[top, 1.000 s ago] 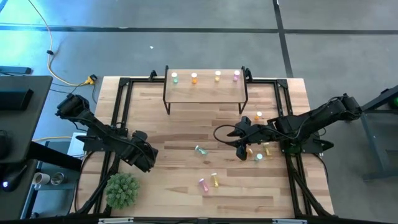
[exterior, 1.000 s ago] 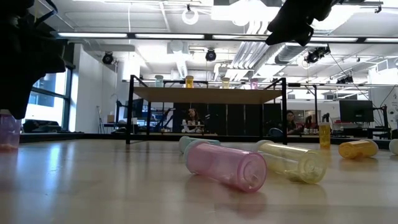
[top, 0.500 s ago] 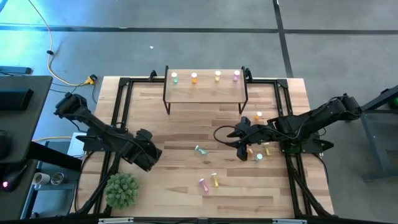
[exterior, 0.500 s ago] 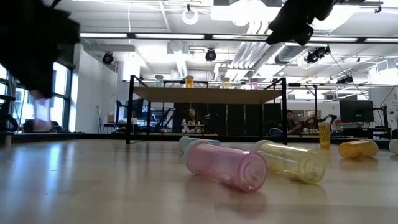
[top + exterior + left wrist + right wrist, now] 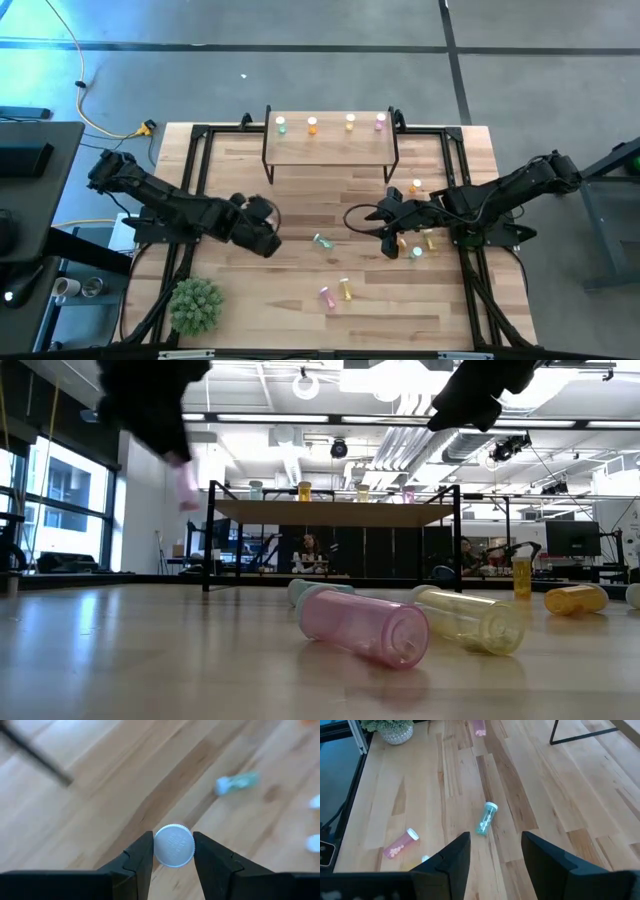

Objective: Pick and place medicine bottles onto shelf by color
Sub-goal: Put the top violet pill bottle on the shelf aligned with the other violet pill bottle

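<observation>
My left gripper (image 5: pixel 264 226) hovers over the table's left middle, shut on a pink medicine bottle (image 5: pixel 185 484) whose white cap (image 5: pixel 174 845) faces the wrist camera. The shelf (image 5: pixel 330 146) stands at the far edge with a green (image 5: pixel 282 125), an orange (image 5: pixel 312 125), a yellow (image 5: pixel 350 122) and a pink bottle (image 5: pixel 380 122) upright on top. A green bottle (image 5: pixel 322 241), a pink one (image 5: pixel 326 296) and a yellow one (image 5: pixel 346 289) lie on their sides on the table. My right gripper (image 5: pixel 383 232) waits open at the right. My left gripper pinches the pink bottle just under its white cap (image 5: pixel 174 851), one finger (image 5: pixel 142 854) on each side. The fingers slant down from the table's left. The bottle hangs below them, slightly tilted, lifted clear of the table.
A small potted plant (image 5: pixel 195 305) sits at the near left corner. Several more bottles (image 5: pixel 418 240) cluster under my right arm, and an orange one (image 5: pixel 416 186) stands behind it. Black frame rails (image 5: pixel 190 180) run along both table sides.
My left gripper has risen and swung from the table's left edge toward the middle, rolling its wrist as it went. The pink bottle, which stood on the table at the left, has been lifted clear and carried along.
</observation>
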{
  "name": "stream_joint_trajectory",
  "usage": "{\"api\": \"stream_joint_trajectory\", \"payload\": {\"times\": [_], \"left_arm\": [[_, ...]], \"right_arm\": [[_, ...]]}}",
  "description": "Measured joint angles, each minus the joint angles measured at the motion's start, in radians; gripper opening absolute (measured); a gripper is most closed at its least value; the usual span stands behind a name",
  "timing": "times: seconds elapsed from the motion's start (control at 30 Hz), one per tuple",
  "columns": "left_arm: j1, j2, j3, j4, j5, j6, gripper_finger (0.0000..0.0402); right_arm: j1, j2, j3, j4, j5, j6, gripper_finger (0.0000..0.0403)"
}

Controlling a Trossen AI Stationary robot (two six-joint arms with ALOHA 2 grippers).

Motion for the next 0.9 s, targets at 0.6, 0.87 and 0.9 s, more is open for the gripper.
{"api": "stream_joint_trajectory", "payload": {"times": [0.6, 0.87, 0.9], "left_arm": [[0.227, 0.0, 0.026, 0.431, 0.233, 0.607, 0.0119], [0.285, 0.0, 0.026, 0.573, 0.306, 0.805, 0.0119], [0.287, 0.0, 0.026, 0.587, 0.313, 0.82, 0.0119]], "right_arm": [[-0.096, 0.0, 0.0, 0.221, -0.057, -0.234, 0.0187], [-0.229, 0.0, 0.0, 0.302, -0.226, -0.287, 0.0204], [-0.241, 0.002, 0.0, 0.317, -0.247, -0.295, 0.0204]]}}
